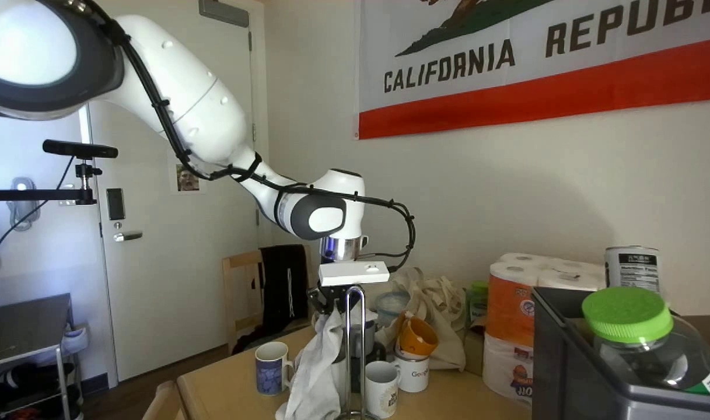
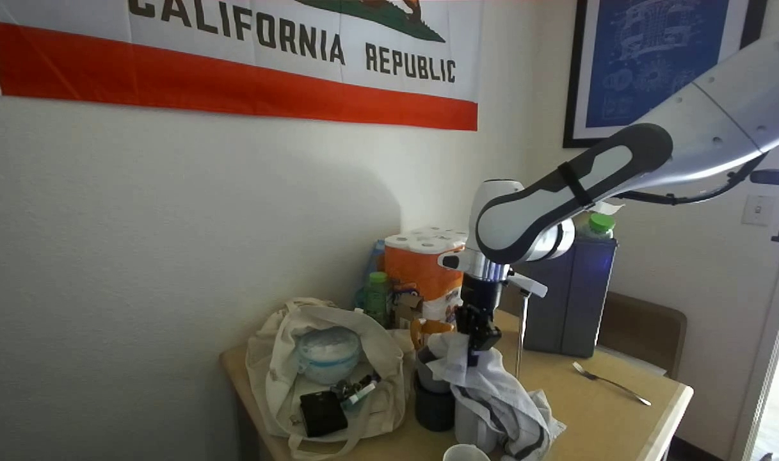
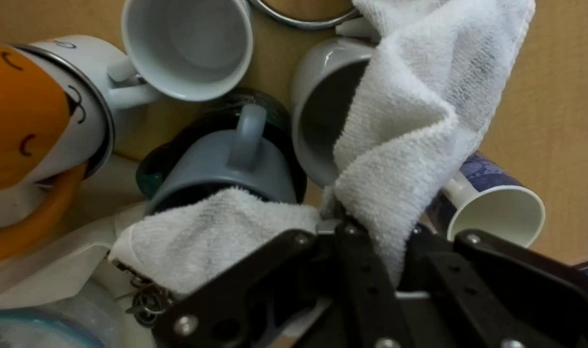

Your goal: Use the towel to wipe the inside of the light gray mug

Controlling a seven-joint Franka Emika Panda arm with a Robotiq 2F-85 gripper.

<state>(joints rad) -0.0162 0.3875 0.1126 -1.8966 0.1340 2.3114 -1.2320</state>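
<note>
One gripper (image 3: 383, 237) fills the foreground of the wrist view, its fingers clamped on a white towel (image 3: 412, 130) bunched between them. A short flap extends over part of the mouth of a gray mug (image 3: 211, 162); a longer fold falls across part of the mouth of the light gray mug (image 3: 325, 113), the paler of the pair and the likely target, standing upright just beside it. Whether any cloth reaches inside the target cannot be told. The step in hand is judged to be placement of the towel at the mug, with the wiping itself probably still to come. The next move likely calls for centering the cloth on the opening, lowering it until it meets the inner surface, then turning it around, without nudging the gray mug, which is stacked above a dark mug (image 2: 435, 408). Behind the towel in an exterior view, a metal stand (image 2: 522, 333) rises from the table (image 2: 600, 422); farther back are paper rolls (image 2: 421, 275) and, on the wall (image 2: 171, 256), a flag (image 2: 235, 83).
</note>
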